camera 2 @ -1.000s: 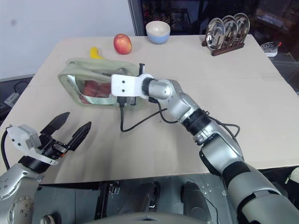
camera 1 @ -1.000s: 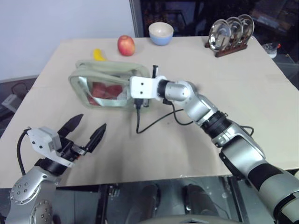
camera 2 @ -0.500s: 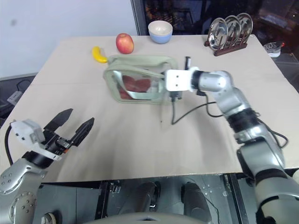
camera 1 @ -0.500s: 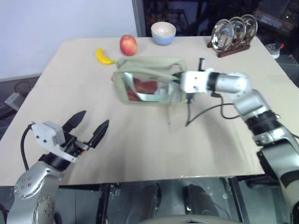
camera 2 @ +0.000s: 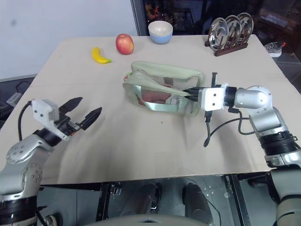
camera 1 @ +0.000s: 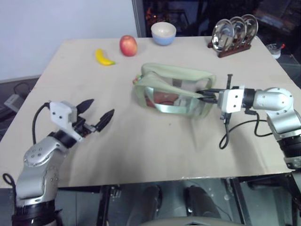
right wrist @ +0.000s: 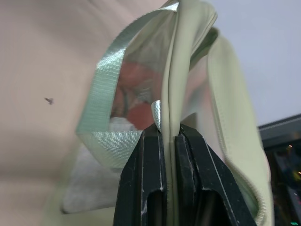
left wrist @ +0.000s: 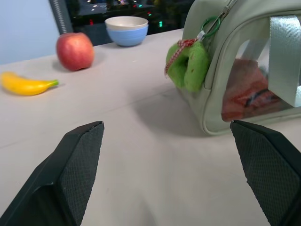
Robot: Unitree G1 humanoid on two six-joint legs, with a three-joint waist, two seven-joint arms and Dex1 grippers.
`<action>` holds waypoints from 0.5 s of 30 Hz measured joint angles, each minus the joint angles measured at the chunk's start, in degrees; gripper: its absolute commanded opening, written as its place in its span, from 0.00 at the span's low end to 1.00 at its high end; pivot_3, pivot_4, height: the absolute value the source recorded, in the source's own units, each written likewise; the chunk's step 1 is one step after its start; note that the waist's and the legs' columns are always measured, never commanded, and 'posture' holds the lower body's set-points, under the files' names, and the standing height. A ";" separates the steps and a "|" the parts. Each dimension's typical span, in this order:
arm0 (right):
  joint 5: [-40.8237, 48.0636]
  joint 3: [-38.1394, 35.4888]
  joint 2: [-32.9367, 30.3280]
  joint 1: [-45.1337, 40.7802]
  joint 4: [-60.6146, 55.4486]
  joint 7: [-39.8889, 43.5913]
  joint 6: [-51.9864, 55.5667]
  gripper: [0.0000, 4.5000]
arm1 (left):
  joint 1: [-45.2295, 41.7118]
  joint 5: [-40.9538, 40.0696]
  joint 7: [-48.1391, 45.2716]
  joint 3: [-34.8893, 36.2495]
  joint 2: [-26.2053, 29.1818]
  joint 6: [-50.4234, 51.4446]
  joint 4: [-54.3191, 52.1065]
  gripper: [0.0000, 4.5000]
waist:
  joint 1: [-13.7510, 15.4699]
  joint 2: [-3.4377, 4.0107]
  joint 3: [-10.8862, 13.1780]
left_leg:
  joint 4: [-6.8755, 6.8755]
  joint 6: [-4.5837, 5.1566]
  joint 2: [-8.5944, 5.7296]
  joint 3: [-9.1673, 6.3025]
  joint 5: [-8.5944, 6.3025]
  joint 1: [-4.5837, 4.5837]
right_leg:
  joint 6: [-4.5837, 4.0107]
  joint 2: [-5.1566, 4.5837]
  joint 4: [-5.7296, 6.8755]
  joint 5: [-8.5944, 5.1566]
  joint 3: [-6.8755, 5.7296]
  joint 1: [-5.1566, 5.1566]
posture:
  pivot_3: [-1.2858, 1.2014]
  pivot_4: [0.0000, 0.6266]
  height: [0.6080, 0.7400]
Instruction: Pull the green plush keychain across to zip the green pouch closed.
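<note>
- Right pincer (camera 2: 190, 92) pinches the green pouch (camera 2: 162, 87) at its right end, mid-desk (camera 2: 141, 150).
- Green plush keychain (left wrist: 188, 63) hangs at pouch's left end.
- Left pincer (camera 2: 83, 113) spread wide, bare desk between it and pouch.
- Banana (camera 2: 100, 55), apple (camera 2: 124, 44) near far edge.

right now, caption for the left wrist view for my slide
Open left gripper faces the green plush keychain hanging off the green pouch, with apple, banana and bowl behind.

No readable text, label, brand or number anywhere — nothing legible at all.
</note>
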 measured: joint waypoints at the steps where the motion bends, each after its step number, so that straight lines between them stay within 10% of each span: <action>1: -0.12 -0.22 0.54 0.05 0.01 -0.71 0.31 0.01 | -1.16 0.52 -0.67 -0.66 0.00 -0.50 1.46 1.00 | -0.04 0.00 0.00 | 0.00 -0.01 0.00 0.00 0.01 0.00 | 0.00 0.00 0.00 0.00 0.00 0.00 | 0.52 0.24 1.00; 5: -0.33 -0.31 1.80 0.04 -0.74 -1.73 4.00 0.01 | -2.44 1.39 -1.36 -1.32 -0.14 -1.96 3.76 1.00 | -0.18 0.00 0.00 | -0.01 -0.11 0.00 0.02 0.06 0.00 | 0.00 0.00 0.00 0.00 0.04 -0.02 | 0.52 0.24 1.00; 9: 3.55 -1.10 1.48 0.00 -7.63 -2.00 23.07 0.45 | -2.39 1.41 -1.77 -1.32 -0.62 -2.87 4.09 1.00 | 0.07 0.00 0.00 | -0.01 0.03 0.01 -0.03 -0.02 -0.03 | -0.01 -0.02 0.00 0.00 0.01 -0.02 | 0.52 0.24 1.00; 15: 8.16 -1.59 6.13 -0.41 -20.58 -7.62 45.30 0.45 | -2.36 1.63 -1.75 -1.35 -0.95 -3.64 4.28 1.00 | -0.01 0.00 0.00 | -0.01 0.04 0.03 -0.04 -0.03 -0.05 | -0.01 -0.01 0.01 0.00 0.04 -0.05 | 0.52 0.24 1.00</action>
